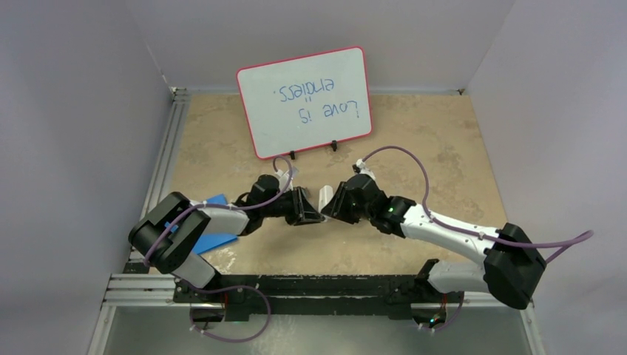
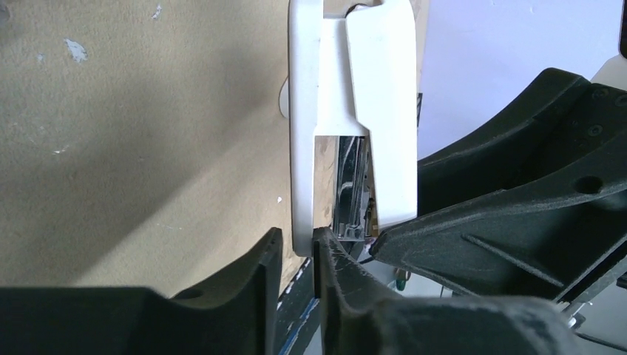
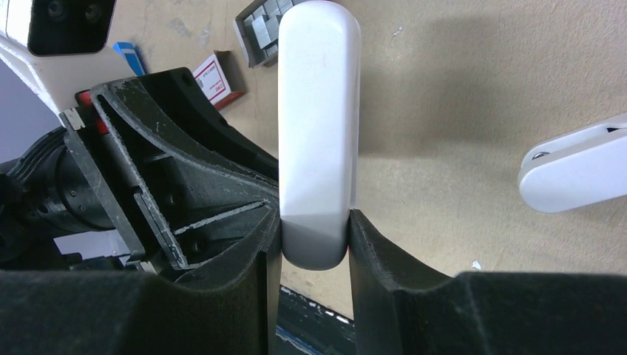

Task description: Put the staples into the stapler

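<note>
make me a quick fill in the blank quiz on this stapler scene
1. The stapler is pinched by the left hand and clamped by the ____ hand.
2. The small box on the table is ____ with a white label.
3. The staples sit in a ____ tray.
4. The whiteboard at the back reads "Love is ____".

Missing words: right; red; grey; endless

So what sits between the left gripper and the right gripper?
The slim white plastic stapler: the right gripper clamps its body, and the left gripper pinches one thin side wall. Both wrist views show it.
</note>
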